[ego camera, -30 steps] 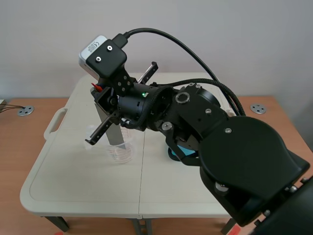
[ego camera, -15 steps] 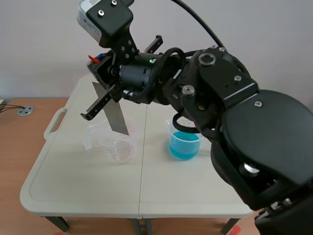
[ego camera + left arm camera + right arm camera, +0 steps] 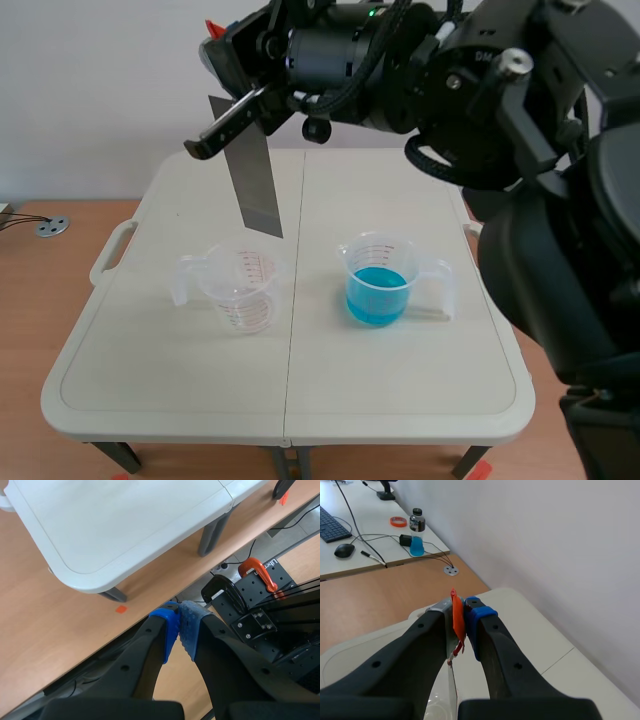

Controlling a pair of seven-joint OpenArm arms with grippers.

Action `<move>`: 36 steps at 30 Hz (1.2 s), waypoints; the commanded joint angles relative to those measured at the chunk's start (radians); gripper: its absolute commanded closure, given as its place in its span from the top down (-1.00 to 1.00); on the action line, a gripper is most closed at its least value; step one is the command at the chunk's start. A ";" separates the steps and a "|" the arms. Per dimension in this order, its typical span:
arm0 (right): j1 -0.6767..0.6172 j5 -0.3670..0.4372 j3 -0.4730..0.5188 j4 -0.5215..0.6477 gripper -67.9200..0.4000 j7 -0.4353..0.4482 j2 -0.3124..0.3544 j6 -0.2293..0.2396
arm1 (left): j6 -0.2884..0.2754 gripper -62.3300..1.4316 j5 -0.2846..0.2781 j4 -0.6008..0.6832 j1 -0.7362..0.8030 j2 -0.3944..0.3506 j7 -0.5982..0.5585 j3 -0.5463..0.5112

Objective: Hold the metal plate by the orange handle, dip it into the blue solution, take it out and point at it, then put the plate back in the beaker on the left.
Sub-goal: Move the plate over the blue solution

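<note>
My right gripper (image 3: 222,55) is raised high over the table's left half, shut on the orange handle (image 3: 457,622) of the metal plate (image 3: 254,170). The grey plate hangs down, its lower corner just above the empty clear beaker (image 3: 240,290) on the left. The beaker of blue solution (image 3: 378,285) stands to the right of the table's middle seam. In the right wrist view the handle sits squeezed between the two fingers and the plate (image 3: 452,685) shows edge-on below. My left gripper (image 3: 178,630) is shut on nothing, low beside a table corner, out of the scene view.
The white folding table (image 3: 150,370) has a side handle (image 3: 110,255) at its left. A wooden desk top (image 3: 45,615) and a black clamp base (image 3: 250,615) lie under the left gripper. A wall rises behind the table.
The right arm has lifted the plate up out of the left beaker; it now hangs clear above the rim. The blue beaker, hidden earlier, is uncovered.
</note>
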 commanded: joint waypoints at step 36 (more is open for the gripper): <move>-0.013 0.383 0.451 0.126 -0.95 -0.221 0.168 0.161 | -0.044 -0.90 0.011 0.002 -0.507 0.002 -0.017 0.125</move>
